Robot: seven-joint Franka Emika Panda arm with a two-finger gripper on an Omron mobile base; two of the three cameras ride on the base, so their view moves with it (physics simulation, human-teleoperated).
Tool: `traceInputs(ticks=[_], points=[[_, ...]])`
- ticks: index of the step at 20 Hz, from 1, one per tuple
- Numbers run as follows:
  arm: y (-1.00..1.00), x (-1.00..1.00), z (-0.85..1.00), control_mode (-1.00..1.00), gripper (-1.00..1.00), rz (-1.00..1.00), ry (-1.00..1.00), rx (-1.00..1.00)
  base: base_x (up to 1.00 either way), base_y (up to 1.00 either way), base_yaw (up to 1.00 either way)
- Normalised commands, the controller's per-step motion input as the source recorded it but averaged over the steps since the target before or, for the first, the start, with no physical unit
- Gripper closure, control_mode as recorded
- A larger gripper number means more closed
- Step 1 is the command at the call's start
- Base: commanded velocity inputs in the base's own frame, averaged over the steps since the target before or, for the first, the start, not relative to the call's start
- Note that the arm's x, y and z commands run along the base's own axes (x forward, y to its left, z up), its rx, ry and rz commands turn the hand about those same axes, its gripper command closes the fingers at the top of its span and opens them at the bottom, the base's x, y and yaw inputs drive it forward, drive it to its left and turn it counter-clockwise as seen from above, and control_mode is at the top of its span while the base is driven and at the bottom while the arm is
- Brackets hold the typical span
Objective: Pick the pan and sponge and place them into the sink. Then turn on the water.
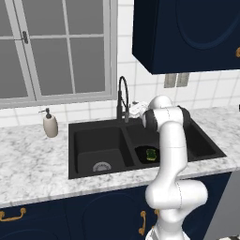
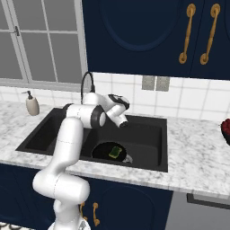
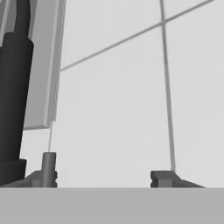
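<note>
Pan: round shallow black frying pan (image 2: 108, 152) lies on the floor of the right basin of the large black double-basin sink (image 2: 148, 165).
Sponge: small yellow-green rectangular sponge (image 2: 116, 152) rests inside the pan.
Faucet: tall black arched spring-neck faucet (image 1: 123, 99) stands behind the divider; its dark column fills the left edge of the hand view.
Gripper: two-finger gripper (image 3: 105, 178) is raised beside the faucet base, facing the white tiled wall (image 3: 131, 96); fingertips (image 3: 162, 177) stand well apart, jaws parted, holding nothing.
Soap bottle: cream dispenser (image 1: 50, 123) on the marble counter (image 1: 33, 164), left of the sink.
</note>
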Motion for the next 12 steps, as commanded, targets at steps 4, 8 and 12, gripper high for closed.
traceInputs(ticks=[4,8,12], points=[[0.0,0.12,0.0,-1.0,1.0,0.0,0.0,0.0,0.0,0.0,0.0],[-0.03,0.26,0.0,-1.0,1.0,-0.02,0.0,0.0,0.0,0.0,0.0],[-0.2,0.38,0.0,-1.0,1.0,-0.06,0.0,0.0,0.0,0.0,0.0]])
